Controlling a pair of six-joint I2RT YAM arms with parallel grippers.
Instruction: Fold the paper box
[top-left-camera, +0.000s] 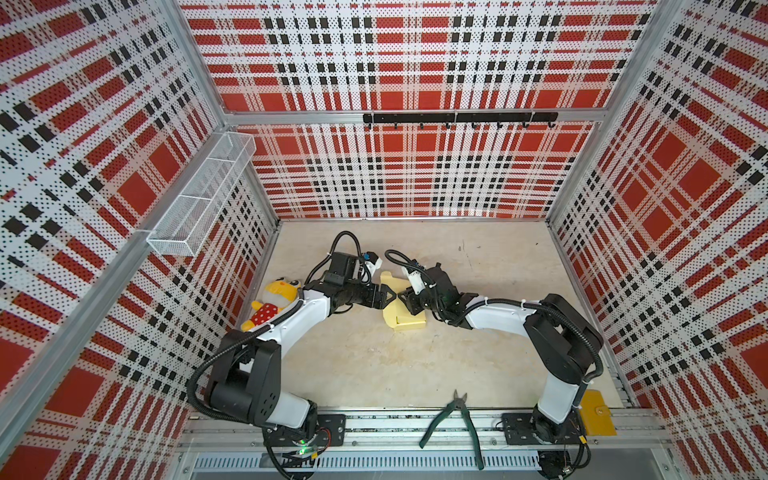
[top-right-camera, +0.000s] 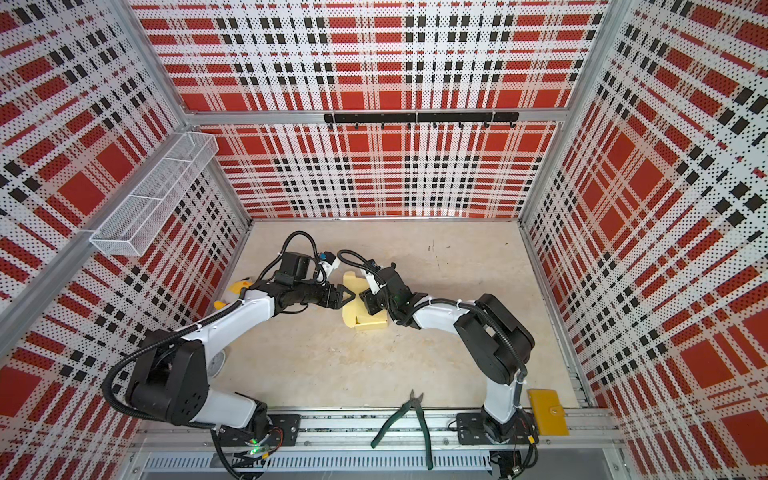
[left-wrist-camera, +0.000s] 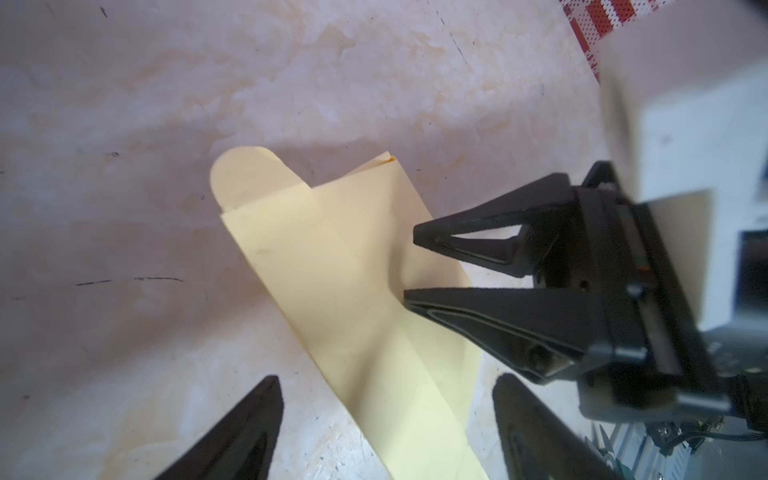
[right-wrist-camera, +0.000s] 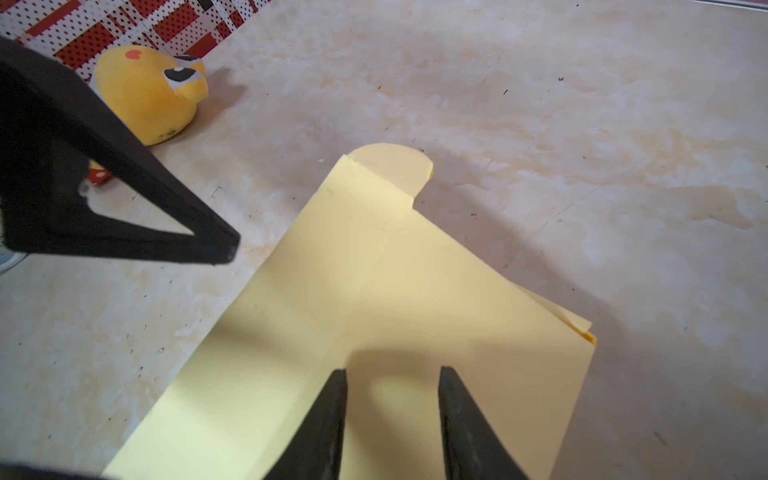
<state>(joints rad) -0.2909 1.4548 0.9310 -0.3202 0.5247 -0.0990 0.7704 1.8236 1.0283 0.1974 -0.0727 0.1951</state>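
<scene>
Left claw (left-wrist-camera: 386, 378) — spread wide at one edge of the pale yellow die-cut cardboard paper box (right-wrist-camera: 374, 270), holding nothing. Opposite, right claw (right-wrist-camera: 392, 370) — set to a narrow gap, tips down on a crease; no sure pinch. Lies mid-counter between both, panels half raised, rounded tab free: looks like early folding. Calls next for pinning the base and lifting one wall along its score. Rests on a mottled beige counter (top-left-camera: 374, 365), ringed by red, black and white plaid perforated walls (top-left-camera: 415, 62).
</scene>
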